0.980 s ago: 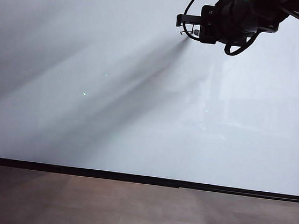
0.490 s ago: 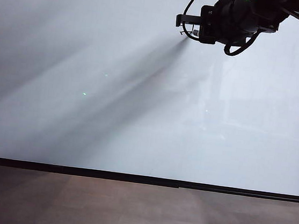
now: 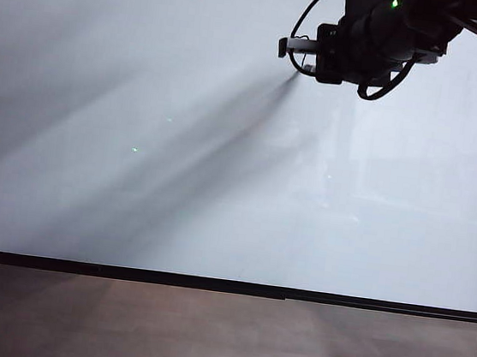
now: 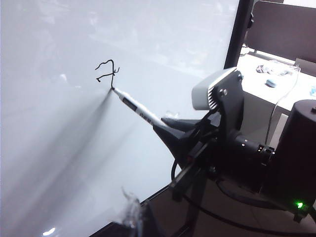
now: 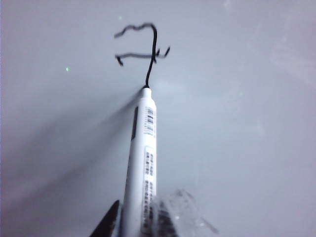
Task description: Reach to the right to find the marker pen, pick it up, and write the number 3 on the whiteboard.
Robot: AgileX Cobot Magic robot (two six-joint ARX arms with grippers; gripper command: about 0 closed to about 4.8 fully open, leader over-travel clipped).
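Right wrist view: marker pen (image 5: pixel 143 163) white, barcoded (right hand (image 5: pixel 136 222) gripping).

The place looked like an office or a robotics lab. A large glossy whiteboard (image 3: pixel 183 138) in a thin black frame filled nearly the whole exterior view, above a brown surface (image 3: pixel 203 334). In the left wrist view, past the board's edge, a pale table (image 4: pixel 269 91) held a few small items too blurred to name, with what may have been a dark chair back (image 4: pixel 289 24) behind it. Black robot arm hardware with looping cables (image 4: pixel 237 217) and a green indicator light (image 4: pixel 298 205) pointed to a test setup.
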